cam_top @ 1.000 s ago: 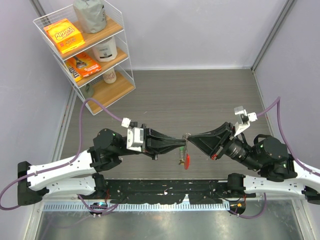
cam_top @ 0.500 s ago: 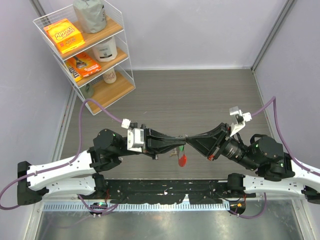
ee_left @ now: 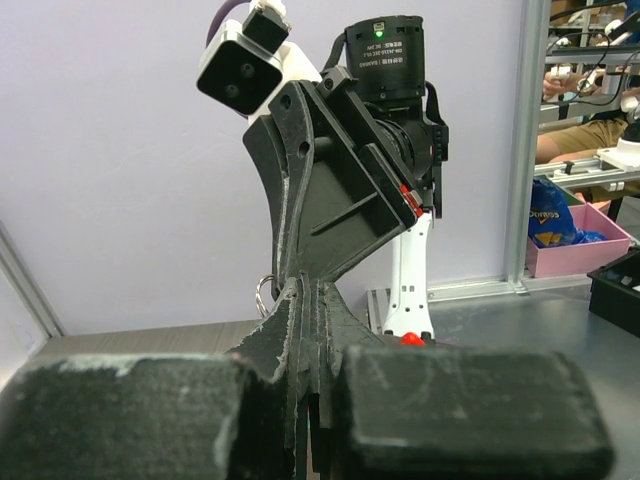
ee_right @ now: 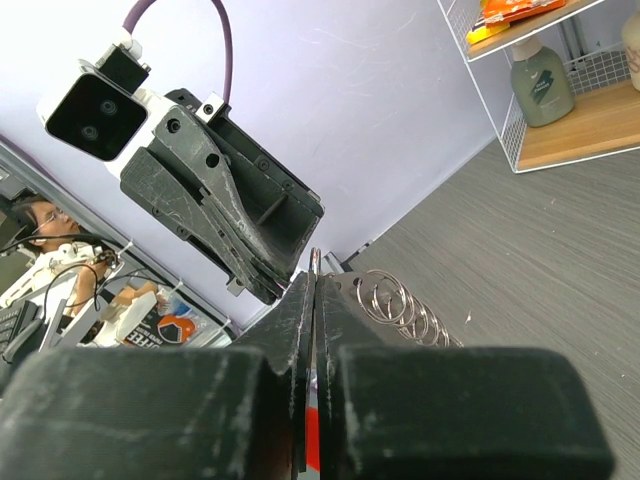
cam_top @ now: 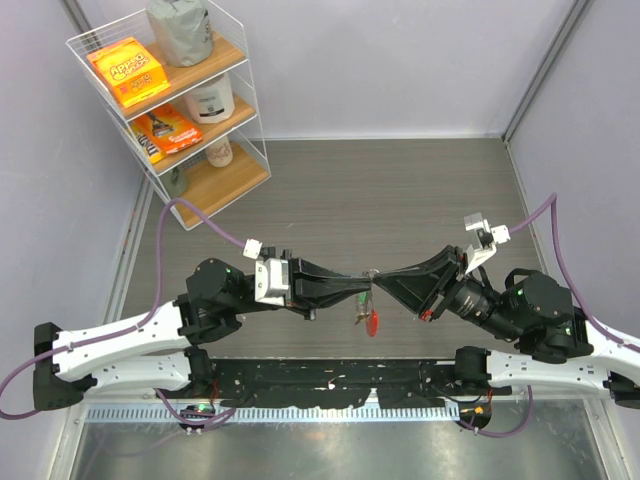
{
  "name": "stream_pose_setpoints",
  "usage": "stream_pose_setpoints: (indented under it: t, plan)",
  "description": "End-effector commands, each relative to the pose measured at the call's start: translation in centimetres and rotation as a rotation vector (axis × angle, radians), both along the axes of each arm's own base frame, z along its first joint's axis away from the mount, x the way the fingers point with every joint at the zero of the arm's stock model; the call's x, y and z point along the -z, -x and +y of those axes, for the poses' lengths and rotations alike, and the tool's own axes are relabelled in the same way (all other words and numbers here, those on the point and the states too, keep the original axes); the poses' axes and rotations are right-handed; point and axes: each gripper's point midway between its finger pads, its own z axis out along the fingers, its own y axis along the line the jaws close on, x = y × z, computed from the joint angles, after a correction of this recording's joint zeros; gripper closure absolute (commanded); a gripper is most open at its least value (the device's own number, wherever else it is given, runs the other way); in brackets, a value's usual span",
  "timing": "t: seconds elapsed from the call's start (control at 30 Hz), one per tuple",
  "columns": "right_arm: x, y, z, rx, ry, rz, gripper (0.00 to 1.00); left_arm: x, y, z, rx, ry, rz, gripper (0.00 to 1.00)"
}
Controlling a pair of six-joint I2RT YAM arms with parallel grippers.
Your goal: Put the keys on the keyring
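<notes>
Swinging back up toward the right edge of the top view, the right arm (cam_top: 520, 305) undoes a small dip to the lower left made half a second ago, while the left arm (cam_top: 215, 290) has held its place. The left pincer (cam_top: 360, 288) and right pincer (cam_top: 386, 277) stay clenched tip to tip at centre frame, above the grey surface (cam_top: 400, 190). The keyring (cam_top: 372, 320) hangs just below that meeting point. Its red piece has rocked left and returned, and its silver rings lie beside the right fingers in the right wrist view. Which pincer nips which piece cannot be told. A greenish bit (cam_top: 357, 312) beside the red piece may be the green key. The yellow key is not visible. This looks like wiggling a key onto the ring, unfinished.
</notes>
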Motion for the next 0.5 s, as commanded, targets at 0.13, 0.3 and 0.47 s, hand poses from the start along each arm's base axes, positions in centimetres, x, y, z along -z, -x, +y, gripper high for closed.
stream_pose_setpoints:
  t: [0.13, 0.3, 0.47]
  plan:
    - [-2.30, 0.46, -0.21, -0.024, -0.073, -0.004, 0.94, -2.81, 0.04, 1.23, -0.026, 0.078, -0.026, 1.00]
    - [-2.41, 0.61, -0.27, -0.031, -0.078, -0.005, 0.94, -2.70, -0.27, 1.18, -0.046, 0.076, -0.042, 1.00]
    - [-2.37, 0.87, 0.01, -0.048, -0.075, -0.006, 0.95, -2.44, -0.42, 1.03, -0.053, 0.070, -0.039, 1.00]
